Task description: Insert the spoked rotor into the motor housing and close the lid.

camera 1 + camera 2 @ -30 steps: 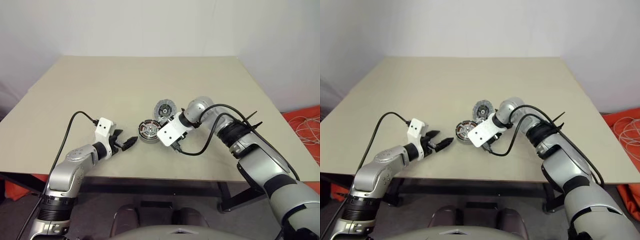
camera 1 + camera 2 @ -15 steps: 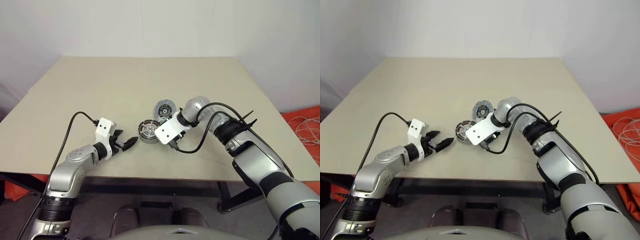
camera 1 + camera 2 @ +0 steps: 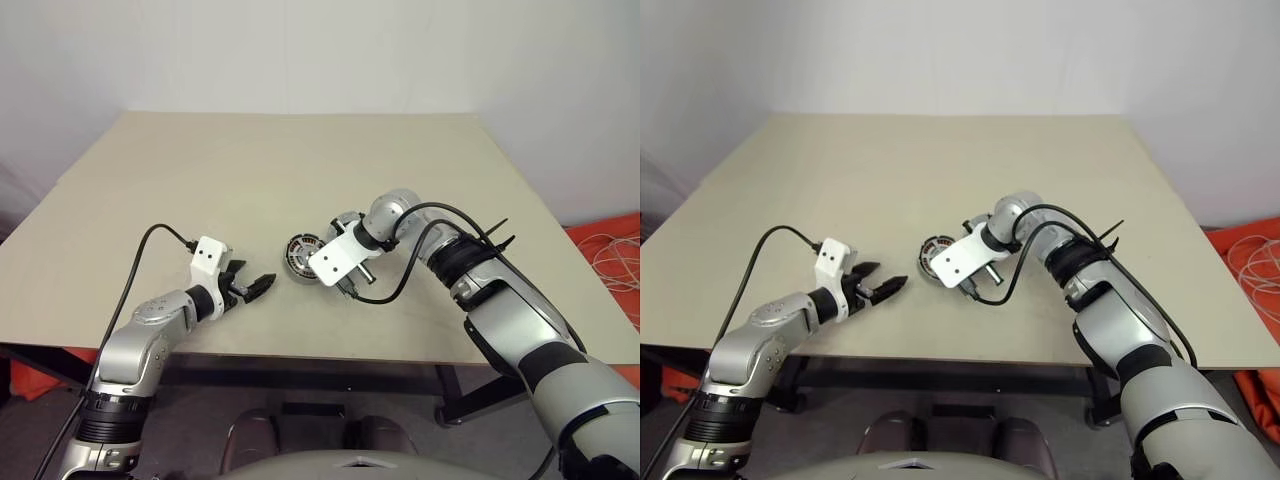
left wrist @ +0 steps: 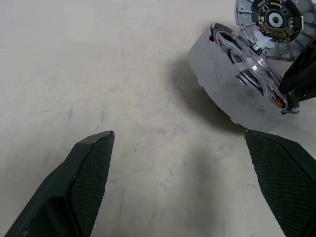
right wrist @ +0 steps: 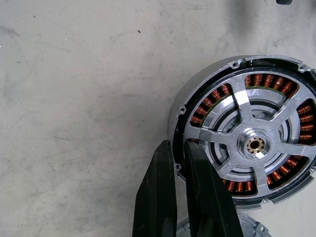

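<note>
The motor housing [image 5: 276,86], a silver puck ringed with copper windings, is tipped up on one edge [image 3: 299,256] near the table's middle. Inside it sits the spoked rotor [image 5: 254,144], its silver spokes lying over the windings. My right gripper [image 5: 176,143] points steeply down and is shut on the housing's near rim. The lid [image 4: 270,20], with its pale segmented rim and dark centre, stands tilted just behind the housing and is partly hidden by my right wrist [image 3: 346,220]. My left gripper [image 3: 256,285] hovers open a short way to the left of the housing, holding nothing.
The beige table [image 3: 250,170] stretches bare behind and to both sides. Black cables trail from both wrists. Its front edge runs close under my left forearm.
My right gripper's fingers have closed on the housing's rim, and the housing has tipped up from lying flat. The left arm has kept still.
</note>
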You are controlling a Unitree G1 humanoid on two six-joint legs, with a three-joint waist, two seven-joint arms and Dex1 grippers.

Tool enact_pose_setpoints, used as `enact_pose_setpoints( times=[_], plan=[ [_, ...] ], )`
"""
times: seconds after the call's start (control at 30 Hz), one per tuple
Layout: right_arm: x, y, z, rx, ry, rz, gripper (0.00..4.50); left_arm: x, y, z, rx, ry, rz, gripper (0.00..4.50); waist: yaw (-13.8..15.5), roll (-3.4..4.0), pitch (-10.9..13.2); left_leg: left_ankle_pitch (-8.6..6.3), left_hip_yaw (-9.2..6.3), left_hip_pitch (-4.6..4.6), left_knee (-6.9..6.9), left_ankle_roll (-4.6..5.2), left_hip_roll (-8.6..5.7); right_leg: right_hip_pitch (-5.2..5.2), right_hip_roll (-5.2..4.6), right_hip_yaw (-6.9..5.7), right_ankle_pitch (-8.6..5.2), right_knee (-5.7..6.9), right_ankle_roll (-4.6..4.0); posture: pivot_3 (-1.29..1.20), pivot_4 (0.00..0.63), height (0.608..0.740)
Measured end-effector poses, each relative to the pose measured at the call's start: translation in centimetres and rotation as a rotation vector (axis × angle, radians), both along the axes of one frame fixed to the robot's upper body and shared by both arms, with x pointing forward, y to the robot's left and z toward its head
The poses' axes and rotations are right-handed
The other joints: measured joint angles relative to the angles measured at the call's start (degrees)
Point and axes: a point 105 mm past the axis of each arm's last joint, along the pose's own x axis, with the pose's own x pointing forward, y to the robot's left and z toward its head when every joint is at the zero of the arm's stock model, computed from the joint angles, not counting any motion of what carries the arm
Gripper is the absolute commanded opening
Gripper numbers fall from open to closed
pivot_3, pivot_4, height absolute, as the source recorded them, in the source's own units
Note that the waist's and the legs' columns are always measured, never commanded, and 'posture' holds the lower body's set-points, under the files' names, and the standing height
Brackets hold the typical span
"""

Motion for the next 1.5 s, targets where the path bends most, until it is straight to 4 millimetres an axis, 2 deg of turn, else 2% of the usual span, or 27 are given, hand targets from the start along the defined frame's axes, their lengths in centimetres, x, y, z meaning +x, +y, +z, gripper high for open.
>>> enact_pose_setpoints(
  times=[0.17, 0.27, 0.47, 0.63, 0.8, 1.2, 1.4, 1.5],
  plan=[
    [-0.1, -0.1, 0.1, 0.004, 0.028, -0.038, 0.0, 0.0, 0.0, 0.0, -0.002, -0.003, 0.0, 4.5, 0.06, 0.0, 0.0, 0.0, -0.01, -0.01, 0.0, 0.0, 0.0, 0.0, 0.0, 0.0, 0.0, -0.01, 0.0, 0.0, 0.0, 0.74],
    [-0.5, -0.2, 0.3, 0.046, 0.135, -0.15, 0.0, 0.0, -0.1, 0.0, -0.005, -0.004, 0.003, 4.5, 0.16, 0.0, 0.0, -0.02, -0.02, -0.09, 0.0, 0.03, -0.01, -0.01, 0.0, 0.0, 0.0, -0.04, 0.0, 0.0, 0.0, 0.74],
    [-2.8, -3.2, 0.6, 0.102, 0.41, -0.454, 0.0, -0.6, -0.2, -0.9, -0.016, 0.021, 0.025, 4.5, 1.18, 0.0, 0.0, -0.1, -0.01, -0.26, 0.0, 0.17, -0.03, -0.1, -0.01, 0.0, -0.01, -0.15, 0.02, 0.0, 0.0, 0.74],
    [-3.3, -3.3, 0.9, 0.131, 0.512, -0.654, 0.0, -0.6, -0.6, -0.9, -0.029, 0.018, 0.023, 4.5, 1.77, 0.01, 0.0, -0.02, -0.02, -0.04, 0.0, 0.03, -0.01, 0.04, -0.01, 0.0, -0.03, -0.06, 0.06, 0.0, 0.0, 0.74],
    [-2.8, -2.0, 0.9, 0.198, 0.589, -0.841, 0.0, -0.6, -1.4, -1.0, -0.038, 0.015, 0.001, 4.5, 1.69, 0.01, 0.0, 0.01, -0.05, 0.3, -0.02, -0.03, -0.02, 0.4, -0.01, 0.0, -0.21, -0.08, 0.38, 0.0, 0.0, 0.74],
    [-3.8, -1.4, 0.8, 0.19, 0.567, -0.82, 0.0, -0.5, -1.0, -1.0, -0.02, 0.015, 0.006, 4.5, 1.64, 0.01, 0.0, 0.03, -0.06, 0.26, -0.15, -0.07, -0.03, 0.34, 0.0, 0.0, -0.08, -0.14, 0.14, 0.0, 0.0, 0.74],
    [-4.1, -0.4, 0.5, 0.201, 0.555, -0.796, 0.0, -0.4, -0.3, -0.8, -0.015, 0.008, 0.025, 4.5, 1.37, 0.01, 0.0, 0.06, -0.06, 0.3, -0.17, -0.12, -0.02, 0.32, 0.01, 0.01, -0.08, -0.11, 0.15, 0.0, 0.0, 0.74],
    [-4.1, 0.3, 0.4, 0.218, 0.556, -0.792, 0.91, -0.4, -0.1, -0.8, -0.012, 0.007, 0.028, 4.5, 1.27, 0.01, 0.0, 0.08, -0.06, 0.32, -0.18, -0.16, -0.02, 0.32, 0.01, 0.01, -0.13, -0.1, 0.24, 0.0, 0.0, 0.74]
  ],
)
